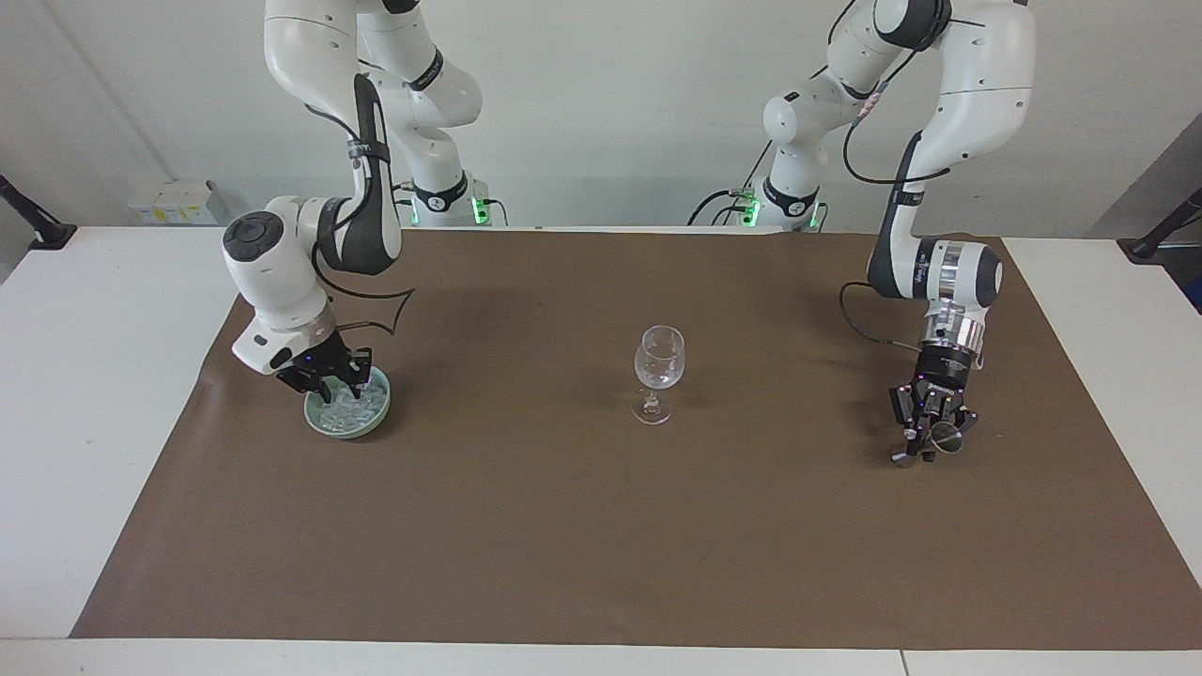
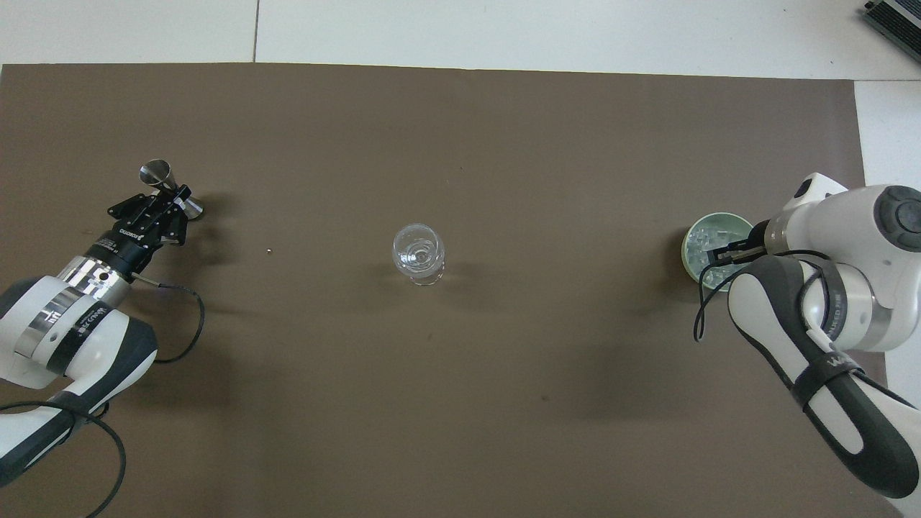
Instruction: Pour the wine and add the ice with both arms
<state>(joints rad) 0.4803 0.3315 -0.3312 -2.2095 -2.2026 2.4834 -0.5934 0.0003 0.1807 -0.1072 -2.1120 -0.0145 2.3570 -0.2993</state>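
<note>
Facing view:
- right gripper [image 1: 331,383]: tips dipped into the bowl, at the edge nearest the robots.
- right fingers: about half open above the cubes; I cannot tell whether they pinch a cube.
- ice [image 1: 355,406]: heaped in the pale green bowl [image 1: 379,414], directly under and just beside the right fingertips.
- left gripper [image 1: 930,434]: pointing mostly sideways, low over the brown mat [image 1: 563,545] at the left arm's end of the table.
- left fingers: set on either side of the metal jigger [image 1: 945,443]; I cannot tell whether they squeeze it or only flank it.
- wine glass [image 1: 659,361]: upright on the mat, well apart from both pairs of fingers, roughly midway between them.
- table [image 1: 84,422]: white, showing around the mat.

Overhead view:
- left gripper [image 2: 171,203]: reaching in from the white arm, tips at the jigger's narrow waist.
- jigger [image 2: 158,173]: one cone shows past the fingertips, the other cone just beside them.
- left fingers: close about the waist; grip or gap cannot be told.
- right gripper [image 2: 714,256]: mostly covered by its own wrist, with only a dark tip showing over the bowl [image 2: 688,243].
- right fingers: partly hidden here.
- ice [image 2: 709,236]: in the bowl, next to that dark tip.
- wine glass [image 2: 418,253]: seen from above, far from either gripper.
- small speck [image 2: 268,251]: on the mat between the left fingers and the glass.
</note>
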